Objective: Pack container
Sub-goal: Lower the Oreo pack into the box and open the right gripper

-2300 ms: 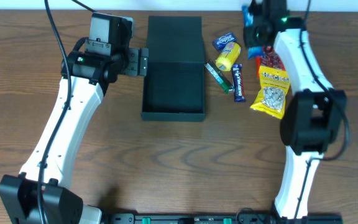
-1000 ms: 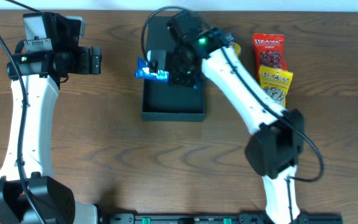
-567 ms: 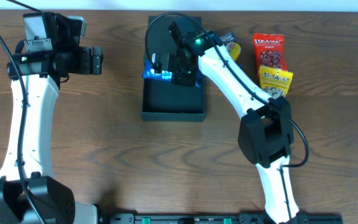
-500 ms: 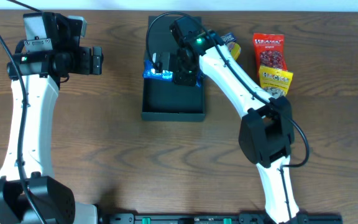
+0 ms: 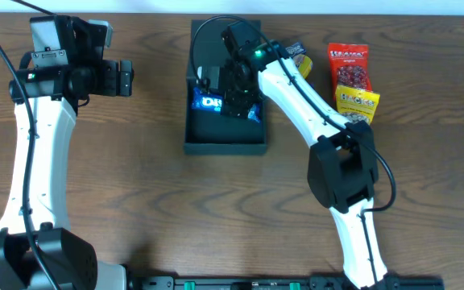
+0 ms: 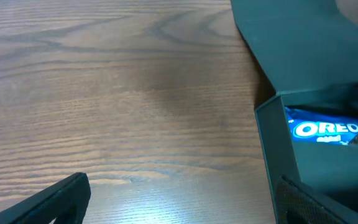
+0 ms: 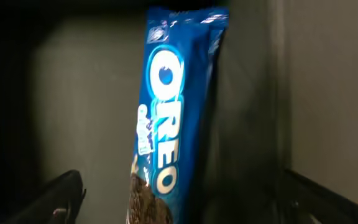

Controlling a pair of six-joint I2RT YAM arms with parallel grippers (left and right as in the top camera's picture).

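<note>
Overhead: note blue biscuit packet lying flat inside the container at back centre of the desk, moved in from the left wall since half a second ago; judge as one item packed. Note red packet and yellow packet waiting outside.

Left wrist: confirm left jaws spread, empty, beside the container.

Right wrist: confirm right jaws spread clear of the packet, not pinching

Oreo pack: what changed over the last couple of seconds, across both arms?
The right tool carried the Oreo pack leftward from the table's right side to over the box, lowered it and let go. The pack now lies inside the box, with the tool open above it. The left tool drew away to the left, then stayed put. The box did not move.
</note>
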